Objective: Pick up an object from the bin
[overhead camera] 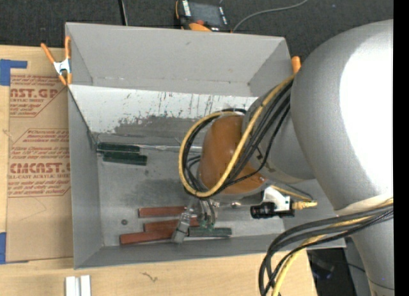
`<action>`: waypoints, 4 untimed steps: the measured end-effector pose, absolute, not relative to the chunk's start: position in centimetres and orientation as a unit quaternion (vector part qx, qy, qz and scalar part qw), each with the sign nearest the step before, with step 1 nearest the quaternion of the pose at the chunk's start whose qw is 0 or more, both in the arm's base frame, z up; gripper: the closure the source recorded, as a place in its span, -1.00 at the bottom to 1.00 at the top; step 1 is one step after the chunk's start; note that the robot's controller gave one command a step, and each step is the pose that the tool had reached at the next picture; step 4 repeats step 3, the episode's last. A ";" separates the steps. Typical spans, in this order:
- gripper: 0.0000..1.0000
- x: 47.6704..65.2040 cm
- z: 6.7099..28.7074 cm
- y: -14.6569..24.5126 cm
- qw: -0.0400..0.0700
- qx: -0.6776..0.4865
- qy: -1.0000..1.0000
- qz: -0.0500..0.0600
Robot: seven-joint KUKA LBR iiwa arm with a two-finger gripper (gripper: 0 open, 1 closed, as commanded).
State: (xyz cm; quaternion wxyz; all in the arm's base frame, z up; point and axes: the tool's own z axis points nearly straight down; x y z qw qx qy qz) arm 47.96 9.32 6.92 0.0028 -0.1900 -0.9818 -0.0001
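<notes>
My gripper is low in the bin near the front wall, under the orange cover and cable loops. It sits at the right ends of three flat reddish-brown bars lying side by side: an upper bar, a middle bar and a lower bar. A dark green bar pokes out to the right just beneath the gripper. The gripper's tip overlaps the middle brown bar's right end, and I cannot make out whether anything is clamped in it.
Two dark green bars lie together at the back left of the bin floor. The arm and its cables cover the bin's right side. The bin's front wall is close below the gripper.
</notes>
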 end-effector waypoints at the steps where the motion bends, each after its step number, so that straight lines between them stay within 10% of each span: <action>1: -1.00 47.9 7.0 13.0 0.000 -0.179 -0.984 -0.001; 2: 1.00 48.0 7.3 12.9 0.001 -0.179 -0.984 -0.001; 3: 1.00 48.1 20.3 13.0 -0.003 -0.179 -0.984 -0.002; 4: 1.00 48.1 20.3 13.0 -0.003 -0.179 -0.984 -0.002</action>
